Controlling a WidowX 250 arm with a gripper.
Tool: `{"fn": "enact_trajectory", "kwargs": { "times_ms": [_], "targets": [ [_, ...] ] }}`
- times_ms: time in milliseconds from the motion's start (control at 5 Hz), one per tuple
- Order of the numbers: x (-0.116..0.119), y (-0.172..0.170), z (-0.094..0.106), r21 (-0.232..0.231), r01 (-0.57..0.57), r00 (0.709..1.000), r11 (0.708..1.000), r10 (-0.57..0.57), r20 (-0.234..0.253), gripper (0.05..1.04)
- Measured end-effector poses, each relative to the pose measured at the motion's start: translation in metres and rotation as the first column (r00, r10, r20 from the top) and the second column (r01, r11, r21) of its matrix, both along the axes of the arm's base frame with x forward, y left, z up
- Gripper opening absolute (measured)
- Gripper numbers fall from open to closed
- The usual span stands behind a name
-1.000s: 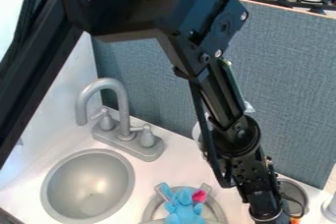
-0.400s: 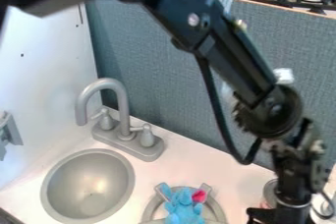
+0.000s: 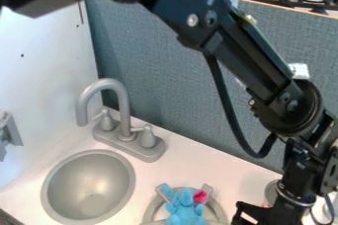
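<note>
At the lower right edge, the black gripper (image 3: pixel 265 214) hangs low over the white counter, partly cut off by the bottom of the view. A blue plush toy (image 3: pixel 186 212) with a pink part lies to its left, on a round grey ring-shaped piece (image 3: pixel 217 210) with grey tabs. There is a gap between toy and gripper. Just behind the gripper stands a grey round container (image 3: pixel 271 191), mostly covered by the arm.
A grey sink basin (image 3: pixel 88 185) is set in the counter (image 3: pixel 218 166) at the left, with a grey faucet (image 3: pixel 121 101) behind it. A blue-grey panel (image 3: pixel 158 61) rises at the back. A grey bracket (image 3: pixel 8 132) is on the left wall.
The arm has swung right, clearing the left wall. Lately the gripper has tilted, its lower end now pointing more to the left. The plush toy has not moved.
</note>
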State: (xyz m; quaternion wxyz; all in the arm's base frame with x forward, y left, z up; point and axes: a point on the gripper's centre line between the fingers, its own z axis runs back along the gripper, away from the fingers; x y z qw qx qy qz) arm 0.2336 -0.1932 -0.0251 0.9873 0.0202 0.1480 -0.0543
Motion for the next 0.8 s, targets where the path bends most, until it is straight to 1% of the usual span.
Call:
{"fn": "enact_trajectory", "kwargs": {
  "times_ms": [200,400,600,800],
  "targets": [
    [-0.021,0.018,-0.014,0.039,0.011,0.999,0.999,-0.010,-0.044,0.340],
    [-0.038,0.037,-0.026,0.040,-0.031,0.995,0.999,0.035,-0.097,0.340],
    [-0.044,0.049,-0.033,0.021,-0.064,0.992,0.998,0.065,-0.108,0.340],
    [-0.028,0.052,-0.039,-0.061,-0.035,0.999,0.998,0.032,-0.040,0.340]
  ]
}}
